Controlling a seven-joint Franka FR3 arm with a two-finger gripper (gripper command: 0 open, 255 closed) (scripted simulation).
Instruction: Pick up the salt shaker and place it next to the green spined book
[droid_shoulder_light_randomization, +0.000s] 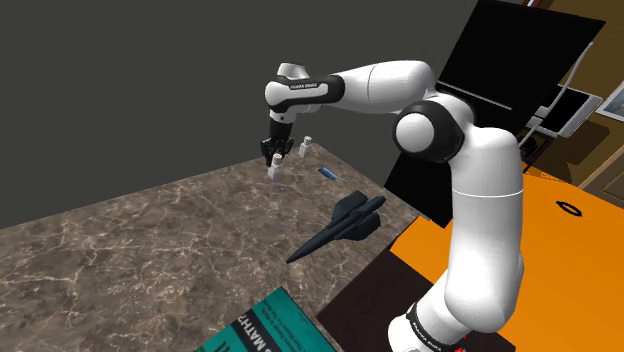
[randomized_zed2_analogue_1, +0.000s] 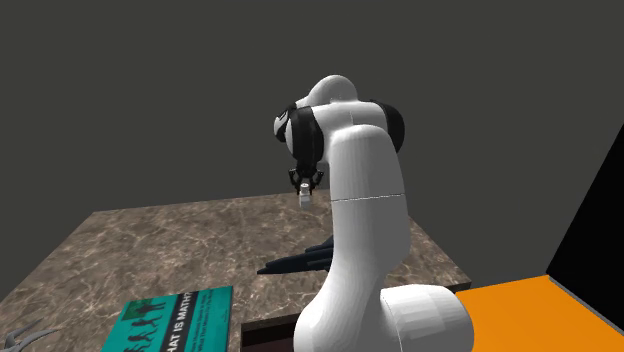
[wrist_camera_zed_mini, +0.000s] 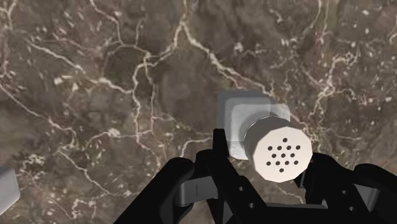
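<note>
A small white salt shaker (wrist_camera_zed_mini: 280, 153), its round top dotted with holes, sits between my black fingers (wrist_camera_zed_mini: 219, 156). My gripper (droid_shoulder_light_randomization: 274, 157) is shut on the salt shaker (droid_shoulder_light_randomization: 273, 172) low over the far part of the brown marble table (droid_shoulder_light_randomization: 150, 250); I cannot tell whether its base touches the top. In the second exterior view the gripper (randomized_zed2_analogue_1: 303, 184) points down with the shaker (randomized_zed2_analogue_1: 303, 196) under it. The green book (droid_shoulder_light_randomization: 270, 328) lies flat at the table's near edge, well away from the gripper, and its cover (randomized_zed2_analogue_1: 175, 320) carries white lettering.
A second small white shaker (droid_shoulder_light_randomization: 306, 148) stands just beyond the gripper. A small blue object (droid_shoulder_light_randomization: 327, 173) lies near the far edge. A black jet-shaped model (droid_shoulder_light_randomization: 345, 225) rests between gripper and stand. An orange surface (droid_shoulder_light_randomization: 560, 240) adjoins the table.
</note>
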